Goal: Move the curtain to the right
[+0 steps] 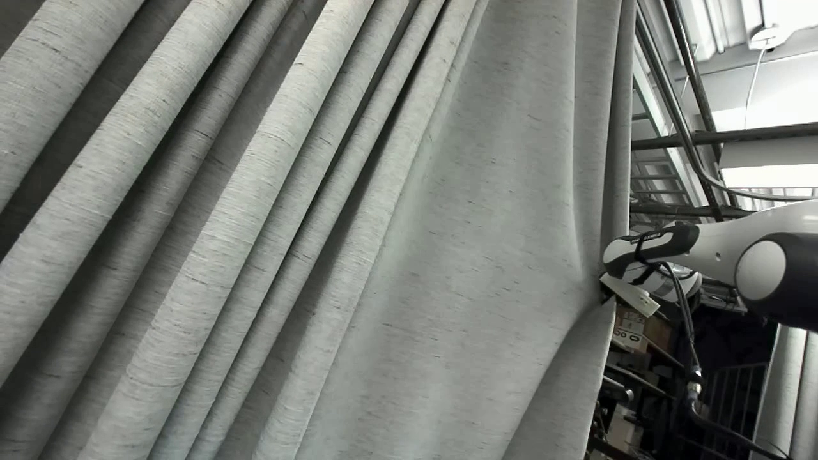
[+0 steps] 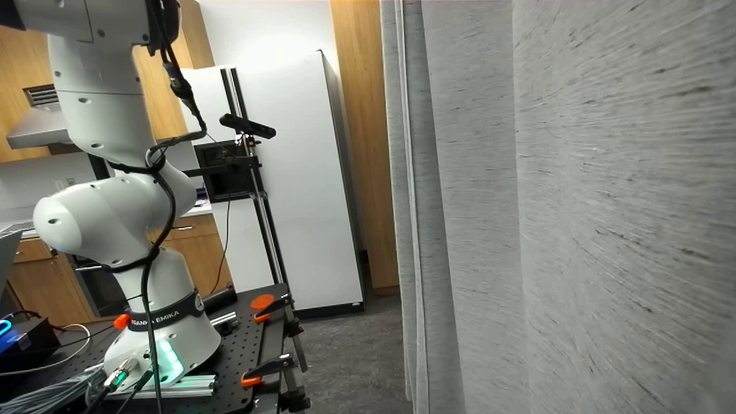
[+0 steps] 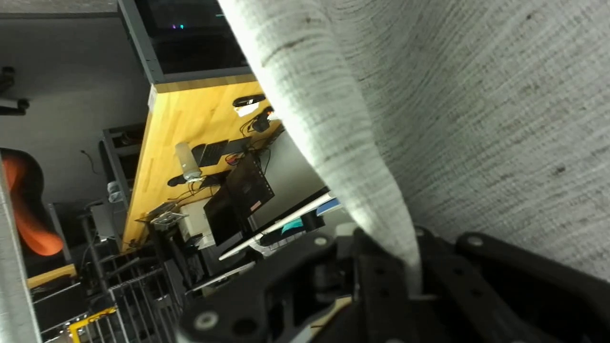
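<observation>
Across the left and middle of an exterior view hangs the huge light grey, deeply pleated woven-fabric curtain (image 1: 377,243), its folds slanting at the left and flattening into a smoother panel toward the right, where the cloth puckers near its free edge. At that pucker the white-and-black Franka arm (image 1: 725,246) brings its black two-fingered gripper (image 3: 395,247) to the fabric; in the wrist view the jaws are closed on a fold of the edge, cloth running between them. The step in hand looks like the pull to the right, with the grip made; how far along it is, these views do not settle. The next move probably calls for a steady sideways draw without twisting, since so narrow a pinch could slip under the drape's weight. In an exterior view, from the left, the arm stands on a black perforated mounting table (image 2: 241,336), with black-and-orange clamps (image 2: 270,368) along its side; next come a tall white refrigerator (image 2: 305,184), a tall wood-grain panel (image 2: 368,144) above dark grey flooring (image 2: 356,351), then the curtain. The wrist view's left side shows a yellowish wooden desk (image 3: 159,138) cluttered with cables.
</observation>
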Controlling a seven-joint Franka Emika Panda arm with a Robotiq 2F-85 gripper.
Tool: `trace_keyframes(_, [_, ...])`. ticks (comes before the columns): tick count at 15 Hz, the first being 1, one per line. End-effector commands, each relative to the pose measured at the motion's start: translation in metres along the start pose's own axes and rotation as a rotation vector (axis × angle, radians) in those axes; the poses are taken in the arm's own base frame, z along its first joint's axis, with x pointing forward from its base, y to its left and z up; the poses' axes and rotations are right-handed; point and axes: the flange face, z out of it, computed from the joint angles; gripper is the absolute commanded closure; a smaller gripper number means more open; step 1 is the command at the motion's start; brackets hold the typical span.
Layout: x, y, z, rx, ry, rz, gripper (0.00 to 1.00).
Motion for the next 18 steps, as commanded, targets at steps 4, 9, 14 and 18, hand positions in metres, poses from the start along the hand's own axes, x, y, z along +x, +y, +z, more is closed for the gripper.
trace_keyframes(4, [-0.019,-0.039,0.087,0.040,-0.080,-0.180,0.99])
trace_keyframes(9, [-0.057,-0.100,0.113,0.130,-0.148,-0.317,0.99])
trace_keyframes(14, [-0.050,-0.102,0.115,0.104,-0.135,-0.310,0.99])
trace_keyframes(18, [-0.001,-0.044,0.106,-0.038,-0.044,-0.204,0.99])
